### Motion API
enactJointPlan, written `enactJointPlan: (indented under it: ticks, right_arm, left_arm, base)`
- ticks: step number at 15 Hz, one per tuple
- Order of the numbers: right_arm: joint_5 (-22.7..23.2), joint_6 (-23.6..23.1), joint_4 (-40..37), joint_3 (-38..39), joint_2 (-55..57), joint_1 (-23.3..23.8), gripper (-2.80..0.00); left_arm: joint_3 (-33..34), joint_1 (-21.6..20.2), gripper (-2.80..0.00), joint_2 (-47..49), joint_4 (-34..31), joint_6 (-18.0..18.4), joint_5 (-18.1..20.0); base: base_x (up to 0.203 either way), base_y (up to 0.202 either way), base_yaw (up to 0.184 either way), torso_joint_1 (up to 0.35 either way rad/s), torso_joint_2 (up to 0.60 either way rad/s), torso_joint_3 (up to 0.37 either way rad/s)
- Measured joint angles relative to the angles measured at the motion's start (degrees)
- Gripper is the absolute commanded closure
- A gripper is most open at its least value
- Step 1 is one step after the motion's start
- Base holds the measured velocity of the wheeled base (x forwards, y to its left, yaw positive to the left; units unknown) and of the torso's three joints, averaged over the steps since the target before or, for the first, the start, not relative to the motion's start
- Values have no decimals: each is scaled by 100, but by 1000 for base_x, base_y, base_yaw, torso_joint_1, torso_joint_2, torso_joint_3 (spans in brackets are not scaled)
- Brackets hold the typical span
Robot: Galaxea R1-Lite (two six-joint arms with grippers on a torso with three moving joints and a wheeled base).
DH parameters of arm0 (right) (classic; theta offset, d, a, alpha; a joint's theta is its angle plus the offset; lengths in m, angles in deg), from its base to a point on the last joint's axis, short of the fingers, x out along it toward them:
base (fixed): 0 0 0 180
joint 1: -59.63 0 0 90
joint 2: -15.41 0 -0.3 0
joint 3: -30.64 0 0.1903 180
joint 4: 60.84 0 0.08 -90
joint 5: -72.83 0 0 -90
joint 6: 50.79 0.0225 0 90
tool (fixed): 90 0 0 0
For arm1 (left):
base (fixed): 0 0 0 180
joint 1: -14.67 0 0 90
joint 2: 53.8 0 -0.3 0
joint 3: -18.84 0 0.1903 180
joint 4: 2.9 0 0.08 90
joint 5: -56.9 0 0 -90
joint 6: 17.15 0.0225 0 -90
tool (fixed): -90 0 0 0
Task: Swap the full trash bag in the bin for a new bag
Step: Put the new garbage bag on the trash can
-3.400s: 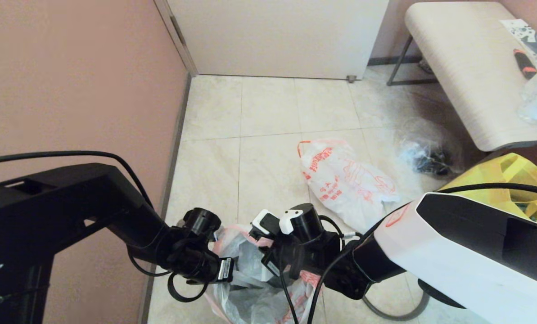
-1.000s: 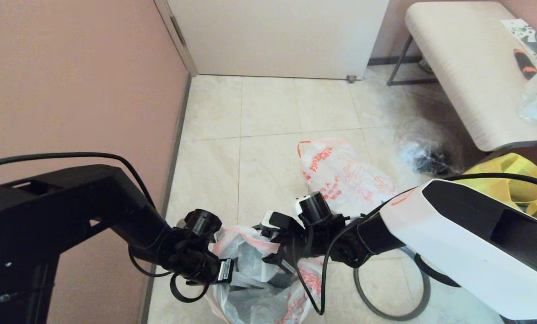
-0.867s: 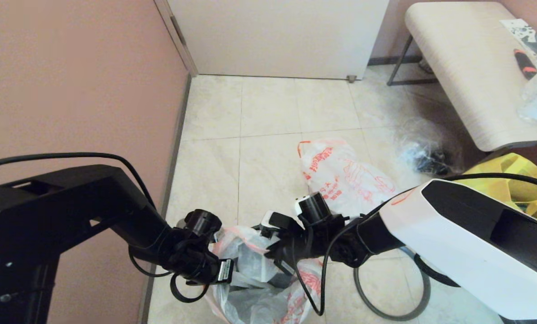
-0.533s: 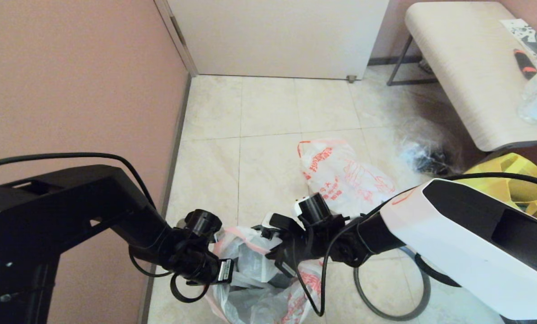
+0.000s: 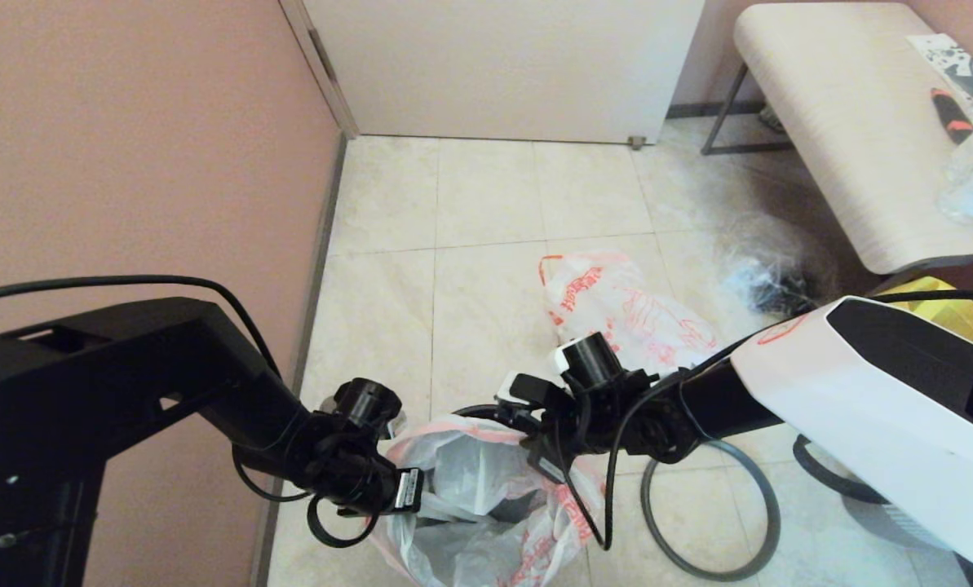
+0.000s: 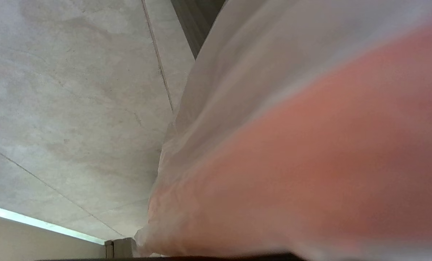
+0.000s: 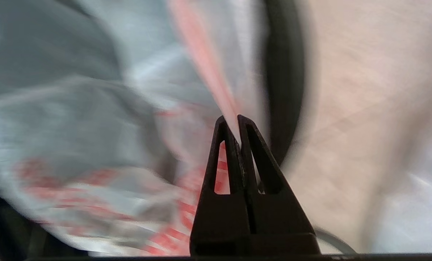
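Note:
The new bag (image 5: 470, 509), translucent white with red lettering, hangs at the bottom centre with its mouth stretched between both grippers. My right gripper (image 7: 230, 117) is shut on its orange-red handle (image 7: 201, 54); in the head view it is at the bag's right rim (image 5: 539, 444). My left gripper (image 5: 413, 493) holds the left rim, and orange-red plastic (image 6: 310, 163) covers its wrist view. The bin's body is hidden under the bag. Its dark grey hoop (image 5: 662, 556) lies on the floor to the right. Another bag (image 5: 616, 318) lies flat on the tiles further ahead.
A pink wall (image 5: 127, 163) runs close along the left and a white door (image 5: 502, 65) closes the far end. To the right are a clear plastic bag with dark contents (image 5: 767, 281), a yellow tote (image 5: 955, 314) and a pale bench (image 5: 845, 122).
My right gripper has shut on the bag's handle and moved right, pulling the mouth wider. The left gripper has stayed put.

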Motion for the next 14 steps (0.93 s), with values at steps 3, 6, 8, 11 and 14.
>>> enactJointPlan:
  ticks: [3,6,8,11,14]
  right_arm:
    - [-579,-44,6,-309,32,6,0]
    - [-1071,-20,17,-907,277,0,0]
    - [-1373,-5,44,-1280,493,-2,0]
    - [-1803,-1,146,-1821,894,8,0]
    - [-1941,21,508,-2227,1300,91,0]
  left_arm:
    - [19,-1,0,-27,4,1,15]
    - [30,0,0,-56,4,-2,38]
    - [35,0,0,-66,4,-3,40]
    - [54,0,0,-91,54,-4,52]
    - [76,0,0,-102,57,2,55]
  base:
    - [0,0,0,0,0,0]
    - [0,0,0,0,0,0]
    - [0,0,0,0,0,0]
    - [0,0,0,0,0,0]
    - [0,0,0,0,0,0]
